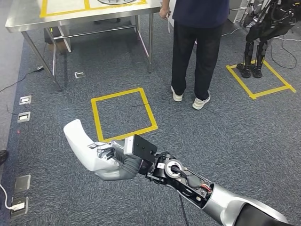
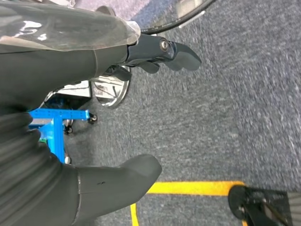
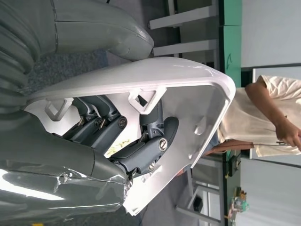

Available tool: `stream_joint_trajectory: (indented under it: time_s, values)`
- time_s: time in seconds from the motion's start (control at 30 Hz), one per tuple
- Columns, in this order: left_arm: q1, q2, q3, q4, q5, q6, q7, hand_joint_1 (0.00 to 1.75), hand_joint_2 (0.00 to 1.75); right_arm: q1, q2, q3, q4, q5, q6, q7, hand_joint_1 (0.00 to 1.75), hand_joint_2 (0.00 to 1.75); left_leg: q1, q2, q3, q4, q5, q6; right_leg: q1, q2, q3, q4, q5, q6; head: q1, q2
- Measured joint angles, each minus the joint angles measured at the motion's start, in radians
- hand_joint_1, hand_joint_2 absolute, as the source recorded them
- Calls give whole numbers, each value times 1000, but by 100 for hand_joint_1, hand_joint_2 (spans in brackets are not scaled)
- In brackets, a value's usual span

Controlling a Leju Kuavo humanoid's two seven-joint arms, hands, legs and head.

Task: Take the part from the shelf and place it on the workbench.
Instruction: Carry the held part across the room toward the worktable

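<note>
The part (image 1: 80, 141) is a curved white plastic shell. My right hand (image 1: 119, 162) grips it at its near end, low in the head view, above the grey carpet. In the right wrist view the dark fingers (image 3: 142, 146) are curled against the ribbed inside of the shell (image 3: 199, 99), with the thumb on its outer face. The steel workbench (image 1: 28, 19), marked with yellow tape, stands at the far left, well beyond the part. My left hand (image 2: 46, 75) hangs over the carpet with thumb and fingers apart and nothing between them.
A person (image 1: 199, 47) stands beside the workbench's right leg. A yellow taped square (image 1: 122, 113) lies on the floor between me and the bench. Another robot's legs (image 1: 255, 52) stand in a taped square at far right. Floor sockets (image 1: 25, 100) sit at left. A blue wheeled frame (image 2: 53, 122) is near my left hand.
</note>
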State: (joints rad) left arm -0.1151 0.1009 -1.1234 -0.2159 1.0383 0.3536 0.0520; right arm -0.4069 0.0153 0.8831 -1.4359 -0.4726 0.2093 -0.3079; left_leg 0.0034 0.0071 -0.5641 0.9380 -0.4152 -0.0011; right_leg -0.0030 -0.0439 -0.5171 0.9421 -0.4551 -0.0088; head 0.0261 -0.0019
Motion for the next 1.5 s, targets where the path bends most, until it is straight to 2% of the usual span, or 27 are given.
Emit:
stream_joint_trajectory:
  time_s: [0.1, 0.2, 0.33, 0.4, 0.47, 0.5, 0.53, 0.57, 0.6, 0.63, 0.67, 0.7, 0.8, 0.87, 0.9, 0.97, 1.0, 1.03, 1.07, 1.13, 1.17, 1.2, 1.27, 1.33, 1.37, 1.43, 1.5]
  values:
    - [0, 0, 0, 0, -1, -1, 0, 0, 175, 0, 0, 0, 0, 0, -2, 0, 175, 175, -3, 0, -1, 3, -2, 6, -3, 0, 2, -4, 1, 10, 2, 0]
    - [1, 2, 0, 0, -1, -6, 1, 0, 175, 1, 0, 0, 0, 0, -3, 1, 175, 175, -8, 1, -2, 9, -7, 17, -8, -1, 5, -9, 2, 28, -1, 0]
    - [2, 2, 0, 0, -1, -9, 1, 0, 175, 1, 2, -1, -2, 0, -6, 0, 175, 175, 0, -2, 16, -13, -5, 31, -7, 5, 4, 5, -13, 41, -3, 0]
    - [1, 1, 0, 0, -1, -9, 1, 0, 175, 2, 3, -2, -2, 1, -6, -1, 175, 175, 6, -3, 33, -28, -2, 37, -8, 24, -40, 100, -59, 43, 3, 0]
    - [-1, 1, 0, 0, 0, -9, 2, 0, 175, 6, 2, -2, -1, 1, -5, -1, 175, 175, 7, -7, 37, -30, -5, 39, -10, 36, -118, 246, -114, 46, 8, 0]
    - [-2, 2, 0, 0, 1, -9, 2, 0, 175, 9, 2, -2, 0, 1, -5, -1, 175, 175, 7, -11, 39, -29, -8, 37, -13, 37, -147, 291, -121, 48, 10, 0]
    - [-1, 2, 0, 0, 2, -9, 3, 0, 175, 11, 2, -3, 0, 1, -4, -1, 175, 175, 8, -16, 41, -28, -11, 34, -17, 38, -157, 296, -108, 49, 12, 0]
    - [-1, 2, 0, 0, 4, -9, 3, 0, 175, 11, 2, -2, 0, 1, -3, -1, 175, 175, 10, -21, 45, -26, -15, 28, -21, 38, -145, 259, -74, 52, 13, 0]
    - [-1, 1, 0, 0, 6, -9, 3, 0, 175, 11, 2, -2, 0, 1, -1, -1, 175, 175, 13, -26, 49, -21, -21, 22, -26, 38, -117, 191, -30, 54, 14, 0]
    - [0, 2, 0, 0, 8, -9, 3, 0, 175, 10, 2, -2, 1, 1, 0, -1, 175, 175, 15, -31, 51, -15, -28, 14, -30, 42, -87, 125, 0, 58, 15, 0]
    - [-1, 3, 0, 0, 9, -9, 3, 0, 175, 9, 2, -2, 2, 1, 2, -1, 175, 175, 15, -35, 50, -6, -34, 7, -31, 48, -62, 72, 17, 58, 16, 0]
    - [-1, 5, 0, 1, 10, -9, 3, 0, 175, 9, 3, -1, 2, 1, 4, -2, 175, 175, 15, -38, 46, 0, -38, -1, -31, 53, -48, 43, 21, 55, 16, 0]
    - [-1, 5, 0, 1, 11, -9, 3, 0, 175, 6, 4, 0, 5, 1, 7, -2, 175, 175, 19, -40, 40, 4, -43, -18, -23, 58, -44, 38, 9, 32, 8, 0]
    - [-1, 4, 0, 1, 11, -9, 3, 0, 175, 3, 6, 0, 5, 1, 8, -3, 175, 175, 21, -28, 21, 47, -64, -24, -23, 57, -35, 36, 5, 18, -1, 0]
    - [-2, 3, 0, 1, 11, -9, 3, 0, 175, 2, 7, 1, 5, 1, 8, -3, 175, 175, 21, -22, -10, 103, -86, -26, -21, 55, -30, 35, 2, 13, -7, 0]
    - [-2, 3, 0, 1, 11, -9, 3, 0, 175, 0, 7, 1, 7, 1, 10, -3, 175, 175, 20, -16, -103, 256, -129, -25, -14, 50, -23, 35, -6, 2, -17, 0]
    - [-1, 3, 0, 1, 11, -9, 3, 0, 175, 1, 7, 1, 9, 1, 10, -3, 175, 175, 19, -16, -142, 309, -135, -22, -10, 49, -19, 35, -10, -2, -18, 0]
    - [0, 3, 0, 1, 11, -9, 3, 0, 175, 1, 7, 1, 10, 1, 11, -3, 175, 175, 18, -16, -164, 326, -123, -18, -7, 49, -13, 35, -15, -4, -19, 0]
    - [2, 3, 0, 1, 11, -9, 2, 0, 175, 1, 7, 2, 11, 1, 11, -3, 175, 175, 15, -16, -163, 298, -90, -12, -4, 49, -5, 35, -20, -6, -19, 0]
    - [3, 3, 0, 1, 12, -9, 2, 0, 175, 0, 8, 2, 11, 1, 12, -3, 175, 175, 5, -14, -111, 158, -3, 4, -2, 49, 12, 33, -34, -7, -20, 0]
    - [2, 4, 0, 1, 11, -9, 2, 0, 175, 0, 8, 2, 11, 1, 12, -3, 175, 175, -1, -13, -83, 90, 24, 11, 0, 50, 19, 33, -40, -4, -21, 0]
    - [1, 5, 0, 1, 11, -9, 2, 0, 175, 0, 9, 2, 12, 1, 12, -4, 175, 175, -6, -12, -64, 48, 36, 15, 1, 50, 22, 32, -45, -1, -22, 0]
    - [-2, 6, 0, 1, 11, -9, 2, 0, 175, -1, 9, 2, 12, 1, 12, -4, 175, 175, -13, -12, -53, 26, 27, 20, 1, 50, 25, 26, -52, 8, -24, 0]
    - [-1, 6, 0, 1, 11, -9, 1, 0, 175, -1, 10, 2, 12, 2, 13, -4, 175, 175, -8, -14, -39, 13, 23, 25, 0, 49, 31, 29, -61, 18, -21, 0]
    - [-1, 6, 0, 1, 11, -9, 1, 0, 175, -3, 11, 2, 12, 2, 14, -4, 175, 175, -5, -15, -29, 5, 21, 30, 0, 48, 24, 52, -72, 22, -19, 0]
    - [-1, 4, 0, 1, 12, -9, 0, 0, 175, -5, 11, 2, 13, 2, 16, -4, 175, 175, -1, -14, -10, -4, 14, 37, 0, 48, -32, 163, -115, 29, -13, 0]
    - [-1, 4, 0, 1, 12, -9, 0, 0, 175, -5, 11, 2, 16, 2, 18, -4, 175, 175, -1, -15, 3, -3, 2, 40, -3, 48, -120, 297, -150, 35, -6, 0]
